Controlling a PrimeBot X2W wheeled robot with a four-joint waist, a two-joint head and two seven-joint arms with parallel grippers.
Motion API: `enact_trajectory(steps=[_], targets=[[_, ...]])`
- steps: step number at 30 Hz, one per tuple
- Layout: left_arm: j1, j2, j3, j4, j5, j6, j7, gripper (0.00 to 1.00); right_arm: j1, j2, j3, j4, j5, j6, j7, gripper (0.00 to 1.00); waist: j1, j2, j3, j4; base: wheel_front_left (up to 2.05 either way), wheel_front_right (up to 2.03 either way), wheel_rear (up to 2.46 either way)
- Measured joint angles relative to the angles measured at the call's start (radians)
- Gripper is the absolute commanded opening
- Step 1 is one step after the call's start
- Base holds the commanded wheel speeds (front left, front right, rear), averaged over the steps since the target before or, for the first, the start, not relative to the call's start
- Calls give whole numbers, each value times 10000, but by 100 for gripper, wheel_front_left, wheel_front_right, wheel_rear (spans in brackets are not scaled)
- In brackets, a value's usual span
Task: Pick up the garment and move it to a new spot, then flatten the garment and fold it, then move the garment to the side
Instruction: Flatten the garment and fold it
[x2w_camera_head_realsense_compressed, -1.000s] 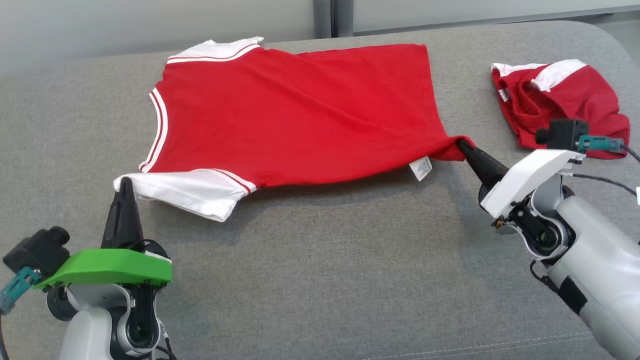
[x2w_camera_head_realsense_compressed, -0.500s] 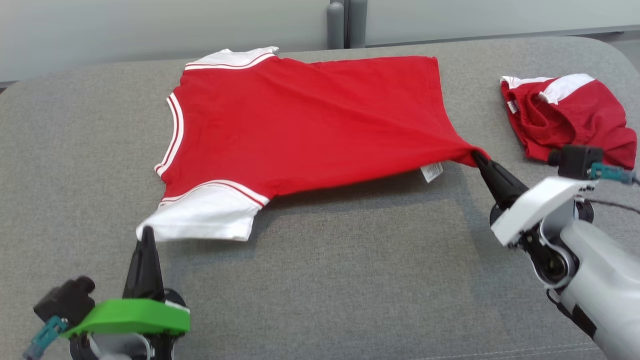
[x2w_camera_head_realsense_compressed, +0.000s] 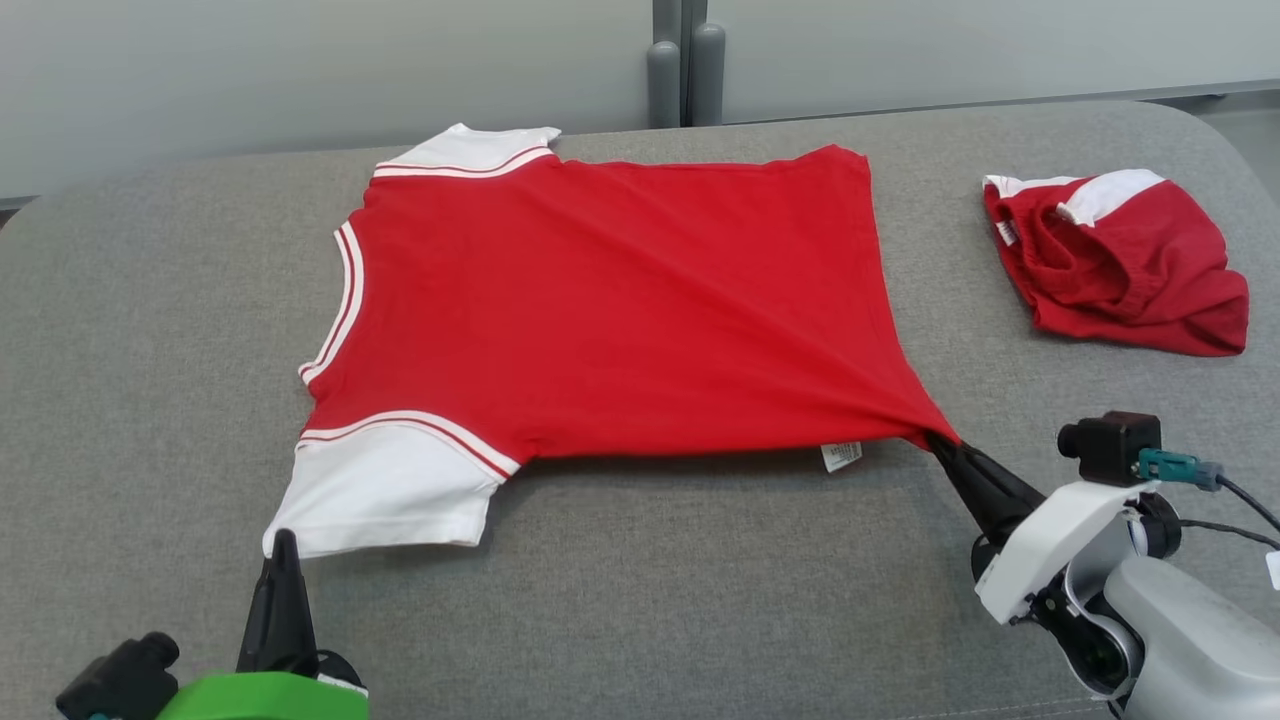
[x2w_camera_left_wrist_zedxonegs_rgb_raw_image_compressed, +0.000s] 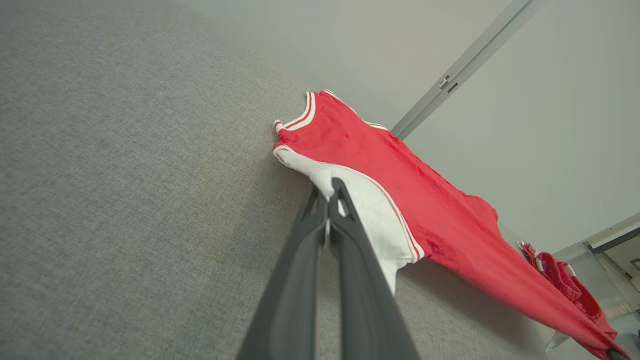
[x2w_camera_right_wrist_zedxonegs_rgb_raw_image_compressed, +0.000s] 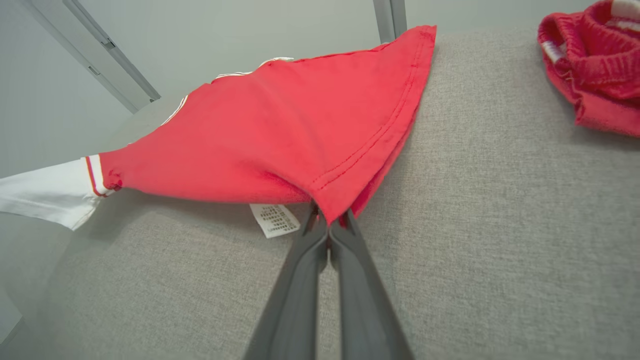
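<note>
The garment (x2w_camera_head_realsense_compressed: 610, 310) is a red T-shirt with white, red-striped sleeves, spread sideways on the grey cushion, collar to the left and hem to the right. My left gripper (x2w_camera_head_realsense_compressed: 284, 542) is shut on the tip of the near white sleeve (x2w_camera_left_wrist_zedxonegs_rgb_raw_image_compressed: 350, 200). My right gripper (x2w_camera_head_realsense_compressed: 940, 447) is shut on the near hem corner (x2w_camera_right_wrist_zedxonegs_rgb_raw_image_compressed: 335, 200), which is pulled into a taut point. A white care label (x2w_camera_head_realsense_compressed: 842, 455) hangs by that corner. The shirt's near edge hangs slightly off the cushion between the two grips.
A second red and white garment (x2w_camera_head_realsense_compressed: 1120, 262) lies crumpled at the far right of the cushion (x2w_camera_head_realsense_compressed: 650, 590). A pale wall with grey posts (x2w_camera_head_realsense_compressed: 683, 65) runs behind the cushion. The cushion's rounded corners show at far left and far right.
Both grippers have drawn the shirt toward me, and its body has come down flatter onto the cushion. The head view has also tilted.
</note>
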Motion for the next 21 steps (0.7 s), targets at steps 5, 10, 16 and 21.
enact_trajectory(steps=[5, 10, 16, 21], targets=[[528, 13, -73, -456, -102, 36, -86, 0, 588, -33, -221, -46, 121, -73, 0, 0, 0, 0, -40, -54, 0, 0, 0], [732, 35, -259, -988, -121, 96, -94, 0, 995, -263, -771, -219, 224, -165, 0, 0, 0, 0, -45, 50, 0, 0, 0], [1433, 58, -320, -1469, -90, 224, -119, 0, 1357, -301, -1030, -629, 221, -163, 0, 0, 0, 0, 2, 261, 0, 0, 0], [1845, 82, -445, -1419, -48, 311, -119, 0, 1769, -219, -968, -732, 215, -159, 0, 0, 0, 0, 86, 315, 0, 0, 0]])
